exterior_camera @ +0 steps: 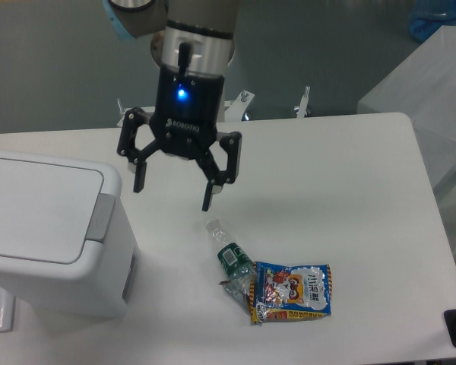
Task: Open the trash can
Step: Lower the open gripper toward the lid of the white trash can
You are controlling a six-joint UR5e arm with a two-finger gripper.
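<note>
- The trash can (pixel 49 236) sits at the worktop's (pixel 349 198) left edge, its flat lid down, so opening is not yet done.
- Its grey push tab (pixel 100 217) looks untouched.
- The gripper (pixel 175 186) hovers just right of the tab, jaws spread wide, holding nothing.
- A bottle (pixel 232 258) and snack packet (pixel 292 292) lie nearby.

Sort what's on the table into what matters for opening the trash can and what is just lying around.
Belongs to the job:
- trash can, lid down
- its grey push tab
- tool, open, hanging above the table to the right of the can

Just lying about:
- crushed plastic bottle with green label
- snack packet, touching the bottle
</note>
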